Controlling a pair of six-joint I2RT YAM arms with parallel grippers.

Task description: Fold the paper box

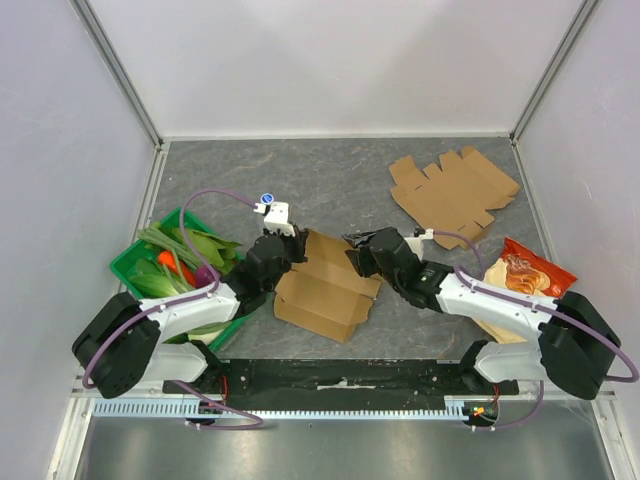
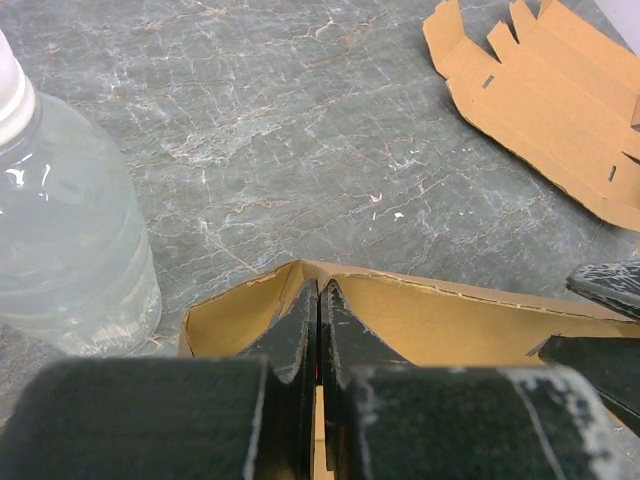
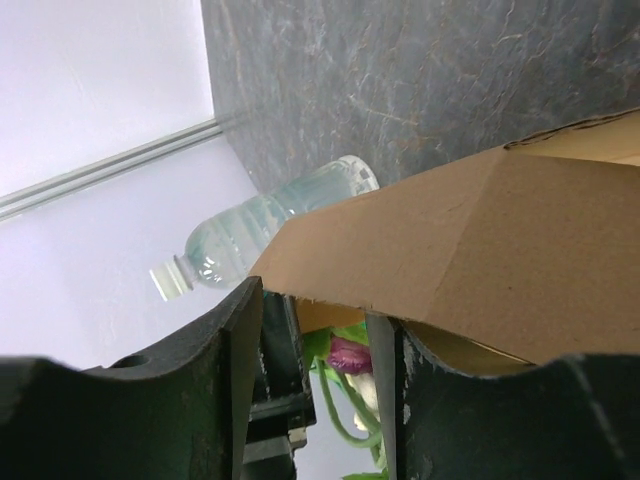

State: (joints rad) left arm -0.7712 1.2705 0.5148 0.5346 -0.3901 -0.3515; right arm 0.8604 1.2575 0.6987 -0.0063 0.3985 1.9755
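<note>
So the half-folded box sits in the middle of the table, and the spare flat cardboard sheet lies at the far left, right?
Not quite. The box does sit in the middle of the table, but the flat cardboard sheet lies at the far right, not the far left. The top external view shows it.
</note>
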